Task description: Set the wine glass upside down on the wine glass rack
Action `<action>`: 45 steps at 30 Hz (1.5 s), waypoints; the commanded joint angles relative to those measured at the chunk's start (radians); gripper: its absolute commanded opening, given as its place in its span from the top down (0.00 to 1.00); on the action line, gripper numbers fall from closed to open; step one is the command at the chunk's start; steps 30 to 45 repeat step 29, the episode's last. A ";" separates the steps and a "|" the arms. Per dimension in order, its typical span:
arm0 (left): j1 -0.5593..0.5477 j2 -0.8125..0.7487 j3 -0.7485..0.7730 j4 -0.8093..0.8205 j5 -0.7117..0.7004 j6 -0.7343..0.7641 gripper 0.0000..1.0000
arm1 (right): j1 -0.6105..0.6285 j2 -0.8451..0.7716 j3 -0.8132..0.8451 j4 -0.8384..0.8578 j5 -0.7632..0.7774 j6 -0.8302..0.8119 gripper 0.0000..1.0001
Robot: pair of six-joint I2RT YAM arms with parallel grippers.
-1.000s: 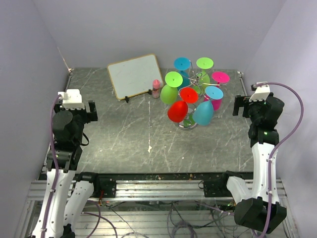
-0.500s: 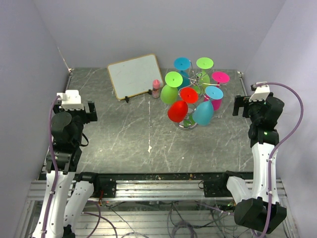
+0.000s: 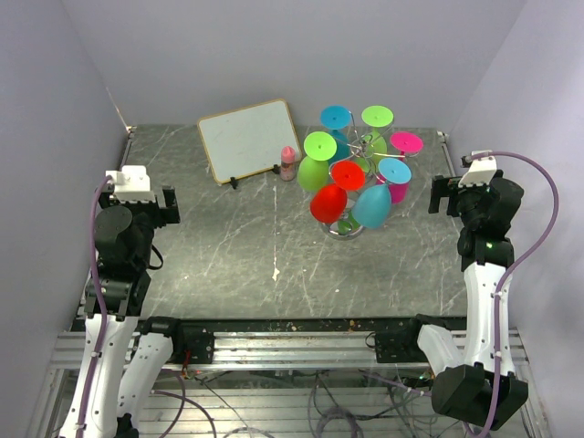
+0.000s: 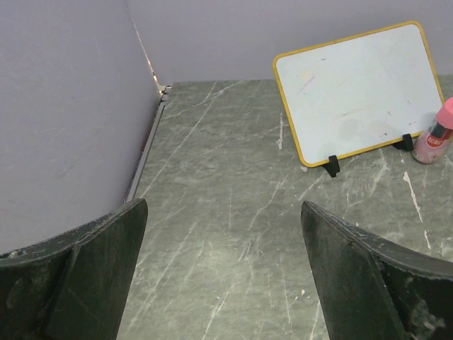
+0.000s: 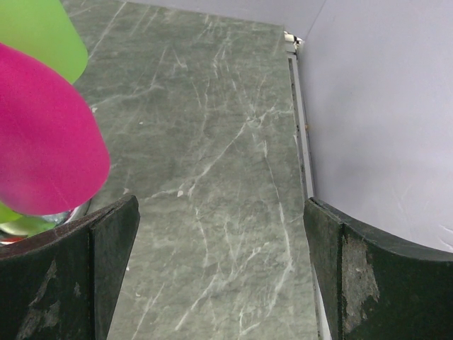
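The wine glass rack (image 3: 349,230) is a silver wire stand on a round shiny base at the back right of the table. Several coloured wine glasses hang upside down on it, among them a red one (image 3: 328,203), a blue one (image 3: 374,205), a green one (image 3: 313,169) and a pink one (image 3: 401,146). The pink glass (image 5: 42,134) and a green glass (image 5: 39,32) fill the left of the right wrist view. My left gripper (image 4: 223,283) is open and empty at the table's left side (image 3: 146,196). My right gripper (image 5: 219,283) is open and empty, to the right of the rack (image 3: 453,193).
A white board with a yellow frame (image 3: 248,139) stands at the back middle and also shows in the left wrist view (image 4: 361,92). A small pink bottle (image 3: 288,162) stands next to it (image 4: 433,134). Lilac walls close in the table on three sides.
The left arm has not moved. The blue glass on the rack has swung a little. The right arm has not moved.
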 commanded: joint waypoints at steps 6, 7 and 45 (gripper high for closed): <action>0.012 -0.006 0.019 0.029 0.023 0.007 0.00 | 0.004 -0.014 -0.004 0.005 -0.012 -0.017 0.00; 0.012 -0.006 0.020 0.029 0.023 0.007 0.00 | 0.004 -0.014 -0.004 0.004 -0.014 -0.019 0.00; 0.012 -0.004 0.009 0.037 0.027 0.007 0.00 | 0.004 -0.014 -0.004 0.009 -0.010 -0.017 0.00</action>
